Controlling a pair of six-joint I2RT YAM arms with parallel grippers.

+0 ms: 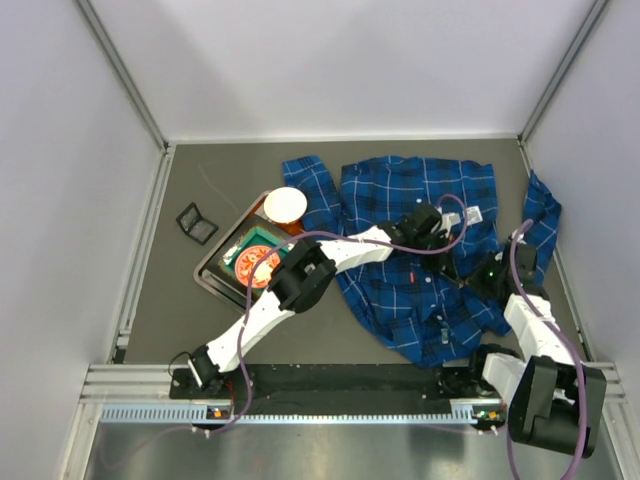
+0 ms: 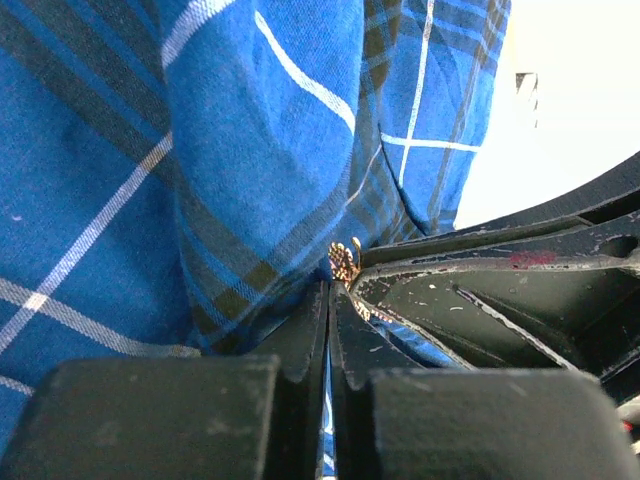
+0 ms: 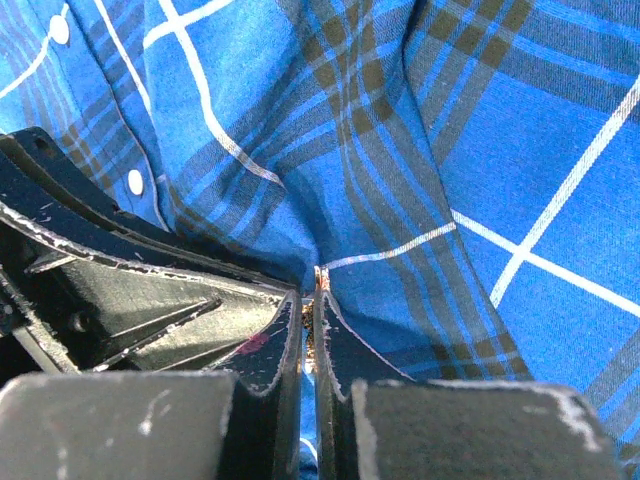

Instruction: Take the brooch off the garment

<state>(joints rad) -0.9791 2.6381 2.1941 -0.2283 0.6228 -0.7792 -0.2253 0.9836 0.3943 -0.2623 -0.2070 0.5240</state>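
Observation:
The garment [image 1: 410, 190], a blue and navy plaid shirt, lies spread on the right half of the table. Both grippers meet over its lower middle. My left gripper [image 1: 445, 262] is shut on a fold of the shirt; blue cloth shows between its fingers in the left wrist view [image 2: 330, 290]. My right gripper [image 1: 466, 277] is shut on the brooch [image 3: 321, 276], a tiny gold piece that shows at and between its fingertips. The brooch [image 2: 345, 262] also shows in the left wrist view, right at the left fingertips. In the top view the grippers hide it.
A metal tray [image 1: 212, 272] left of the shirt holds a white bowl [image 1: 285, 205] and red and green items [image 1: 257, 262]. A small black object [image 1: 197, 223] lies further left. White enclosure walls bound the table. White shirt buttons [image 3: 135, 182] show.

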